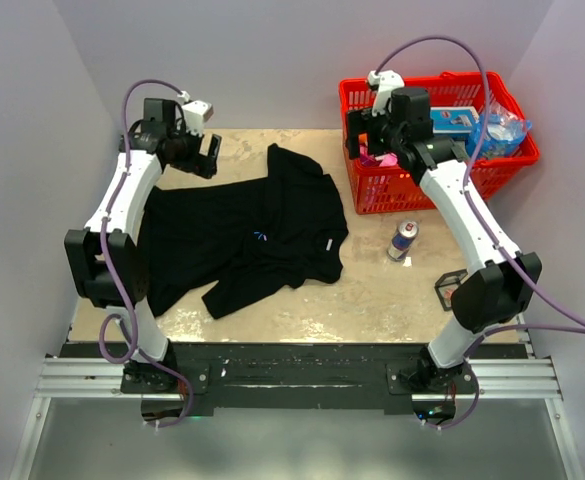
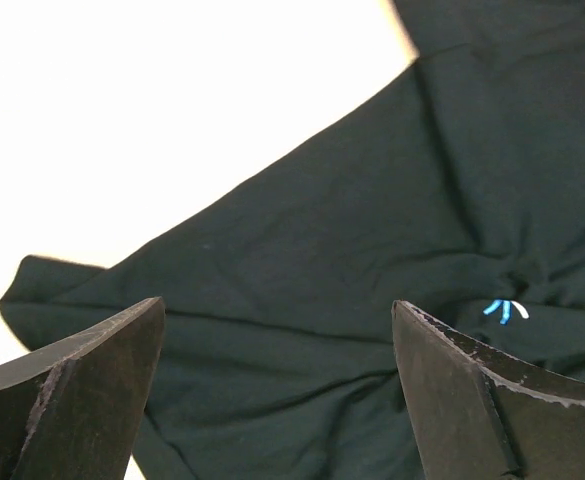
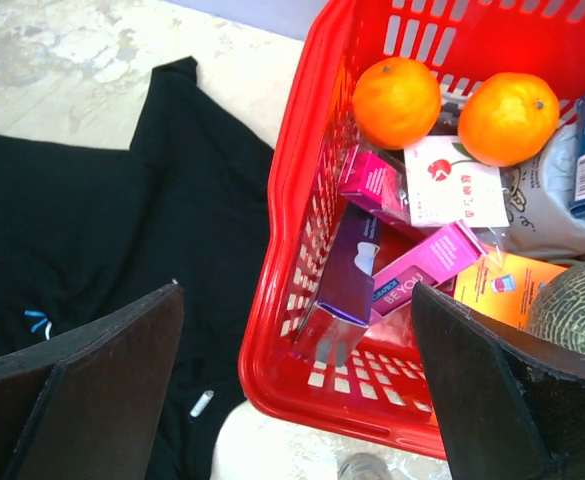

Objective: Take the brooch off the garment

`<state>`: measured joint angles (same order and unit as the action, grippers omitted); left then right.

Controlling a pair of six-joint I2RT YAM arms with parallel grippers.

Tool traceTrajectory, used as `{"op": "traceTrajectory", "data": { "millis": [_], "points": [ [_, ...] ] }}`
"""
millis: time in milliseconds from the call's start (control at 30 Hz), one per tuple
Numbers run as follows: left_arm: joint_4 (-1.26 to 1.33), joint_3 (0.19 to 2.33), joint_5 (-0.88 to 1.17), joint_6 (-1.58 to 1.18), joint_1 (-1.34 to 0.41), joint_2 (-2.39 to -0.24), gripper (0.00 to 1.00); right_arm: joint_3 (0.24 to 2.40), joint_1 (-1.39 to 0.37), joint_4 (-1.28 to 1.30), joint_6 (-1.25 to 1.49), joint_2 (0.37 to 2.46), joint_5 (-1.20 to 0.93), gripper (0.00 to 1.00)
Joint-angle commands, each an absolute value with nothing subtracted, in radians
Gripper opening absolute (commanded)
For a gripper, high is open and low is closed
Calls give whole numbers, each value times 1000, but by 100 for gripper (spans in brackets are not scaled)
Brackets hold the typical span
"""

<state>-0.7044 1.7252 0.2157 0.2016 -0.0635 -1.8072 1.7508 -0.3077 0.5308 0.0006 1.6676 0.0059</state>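
The brooch [image 2: 505, 310] lies on the garment [image 2: 352, 220]; left pincer [image 2: 277, 303] and right pincer [image 3: 297, 290] gape empty.

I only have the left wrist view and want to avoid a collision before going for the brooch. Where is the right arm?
Observer: The right claw is open and empty, over the left wall of the red basket, off the garment.
Operator: Anything loose near the garment?
Observer: A drink can sits on the table right of the garment's collar, apart from it.
Operator: And my claw versus the brooch?
Observer: From above, the left claw hovers by the garment's far-left corner; the brooch lies mid-garment, nearer the table's near edge.
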Motion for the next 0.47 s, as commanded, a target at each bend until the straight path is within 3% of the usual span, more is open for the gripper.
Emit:
{"op": "traceTrajectory", "data": {
  "millis": [0,200,433],
  "points": [
    [-679,1822,167,163,-52,-1801,100,1834,-311,474,18,1652,51,99],
    [-693,2072,166,111,-34,-1815,100,2012,-313,546,-26,1652,43,99],
    [-609,2045,172,75,-34,-1698,100,2233,-313,656,-34,1678,101,99]
  ]
}}
